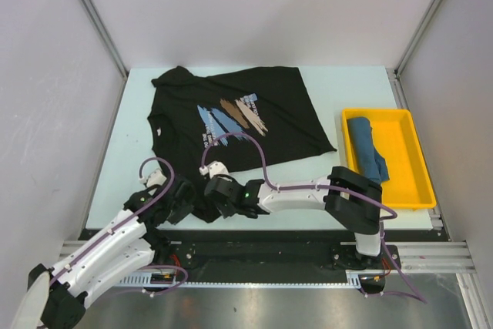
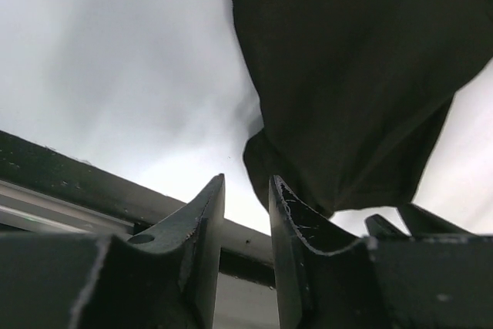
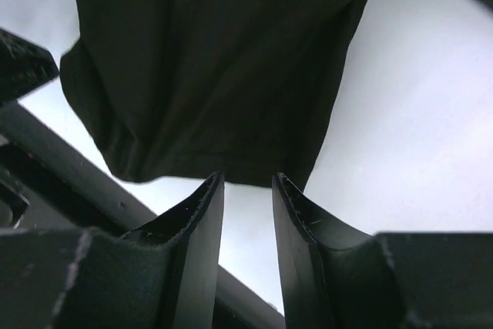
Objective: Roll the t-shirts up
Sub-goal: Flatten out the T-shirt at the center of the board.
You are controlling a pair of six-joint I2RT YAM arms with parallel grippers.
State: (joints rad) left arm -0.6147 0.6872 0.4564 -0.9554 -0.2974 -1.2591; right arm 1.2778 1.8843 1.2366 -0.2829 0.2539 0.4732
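From above, the black cotton t-shirt with a blue, brown and white chest print (image 1: 289,113) lies spread flat on the pale matte table (image 1: 127,152). Its long axis runs left to right, with the collar at the left and the hem at the right, toward the yellow plastic tray (image 1: 408,163). The cloth is mostly smooth, but bunched at the near-left sleeve. The plain teal-blue t-shirt (image 1: 368,148) lies as a soft elongated bundle in that tray, its length running far to near. The left gripper (image 1: 183,199) and the right gripper (image 1: 219,194) sit close together at the bunched near sleeve. Their jaw gaps cannot be read from this height.

In the left wrist view, the left gripper's (image 2: 245,190) hard black curved fingers (image 2: 202,225) stand a narrow slit apart. Pale table, its edge and the dark rail beyond show between them and nothing is gripped. A rounded fold of the black t-shirt (image 2: 347,75) hangs just beyond the right-hand fingertip. Whether it touches cannot be told.

In the right wrist view, the right gripper's (image 3: 245,186) scuffed black fingers (image 3: 299,217) are likewise a little apart and hold nothing. The wrinkled edge of the black t-shirt (image 3: 208,59) lies just past the tips.
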